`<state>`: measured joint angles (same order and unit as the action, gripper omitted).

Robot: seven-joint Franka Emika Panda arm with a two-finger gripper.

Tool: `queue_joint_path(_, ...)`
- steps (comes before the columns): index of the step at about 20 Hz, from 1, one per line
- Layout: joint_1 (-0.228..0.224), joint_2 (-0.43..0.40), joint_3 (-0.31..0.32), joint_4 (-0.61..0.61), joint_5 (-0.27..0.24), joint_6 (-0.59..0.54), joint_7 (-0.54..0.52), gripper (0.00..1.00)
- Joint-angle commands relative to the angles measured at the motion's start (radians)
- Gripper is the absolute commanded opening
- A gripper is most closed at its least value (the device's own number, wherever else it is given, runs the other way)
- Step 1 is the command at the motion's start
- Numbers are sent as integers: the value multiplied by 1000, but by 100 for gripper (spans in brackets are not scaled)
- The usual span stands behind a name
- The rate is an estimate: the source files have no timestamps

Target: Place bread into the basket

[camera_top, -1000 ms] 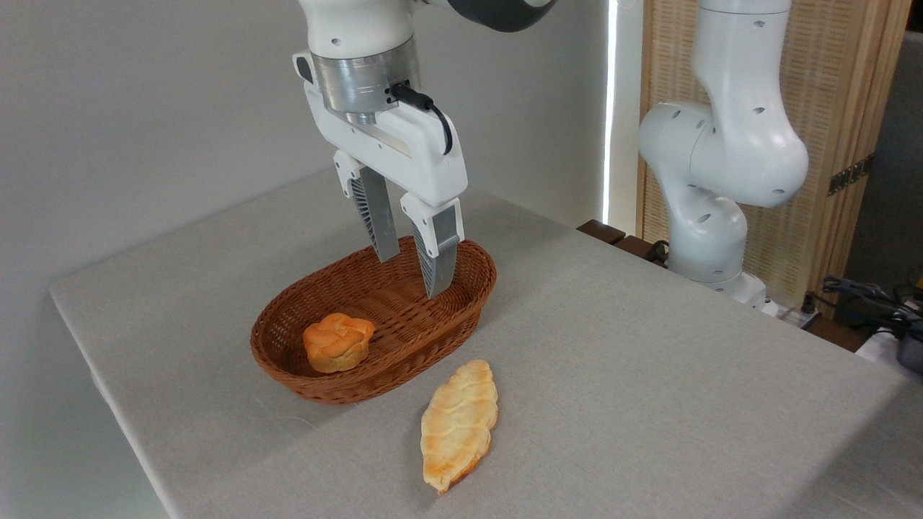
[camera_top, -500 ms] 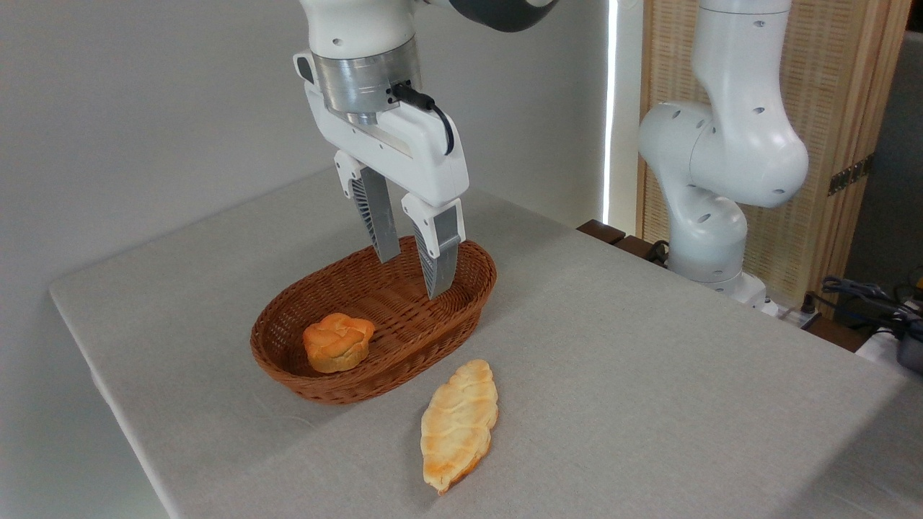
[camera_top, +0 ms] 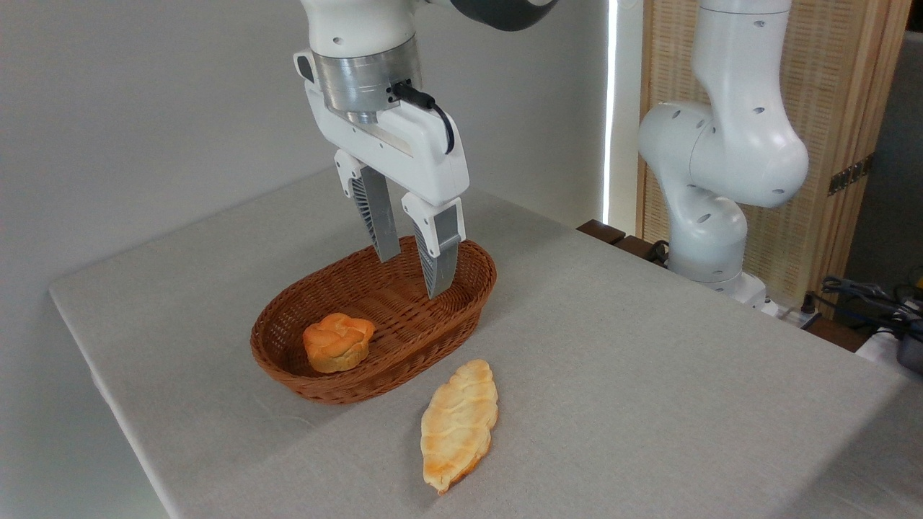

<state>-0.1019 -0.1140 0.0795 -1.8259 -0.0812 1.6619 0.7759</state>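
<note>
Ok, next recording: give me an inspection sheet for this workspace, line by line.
Surface: table under a grey cloth, no spills seen.
Job's things: bread lies flat on the cloth in front of the wicker basket, outside it and apart from it.
Clutter: small knotted bun inside the basket, near its left end.
Grippers: gripper open and empty, hanging over the basket's far right end.
Cables: black cable on the gripper body; loose cables off the table, far right.
Surroundings: plain wall, wooden screen, arm base behind the table.
</note>
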Motion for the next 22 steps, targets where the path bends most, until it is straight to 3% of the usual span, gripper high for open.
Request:
queue_joint_path(1, -7, -3, 14, 16, -12, -34, 17, 100)
queue_joint_path(19, -1, 5, 17, 27, -12, -45, 29, 100)
queue_joint_path(22, -5, 7, 16, -22, 0, -25, 32, 100)
